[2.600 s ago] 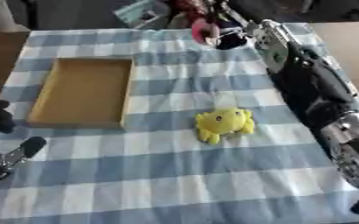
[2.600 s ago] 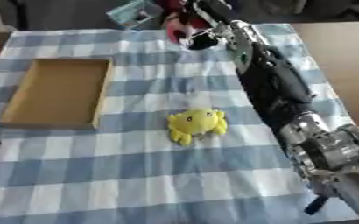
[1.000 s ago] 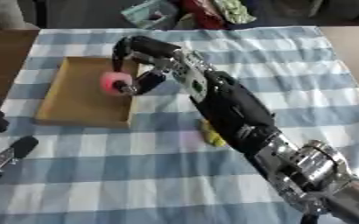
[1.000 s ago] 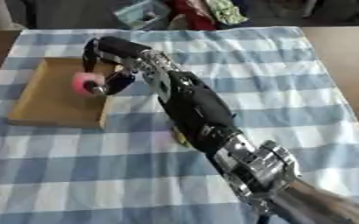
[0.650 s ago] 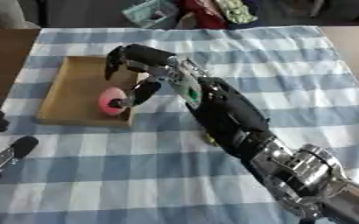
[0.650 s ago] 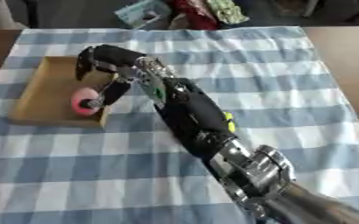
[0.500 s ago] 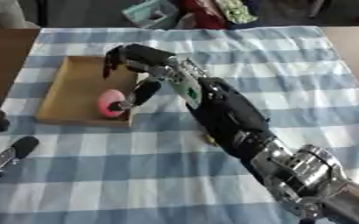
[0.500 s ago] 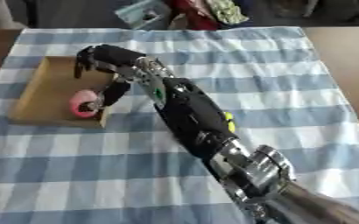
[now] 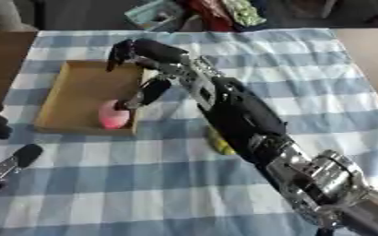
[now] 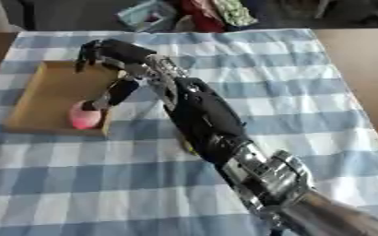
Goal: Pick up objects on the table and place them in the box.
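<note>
Now | right hand (image 9: 144, 50) spread open over box (image 9: 63, 92) | pink object (image 9: 113, 115) inside (no legible writing)

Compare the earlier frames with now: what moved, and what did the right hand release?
The right hand swung from the table's far edge to the box, carrying the pink object, and let it go inside; its fingers are now spread above it. The yellow toy, box and left hand stayed put.

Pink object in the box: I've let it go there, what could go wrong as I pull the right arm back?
The pink object lies by the box's near wall, the right hand's thumb beside it: withdrawing might nudge it. The yellow toy lies mostly hidden under the forearm, which could drag it.
</note>
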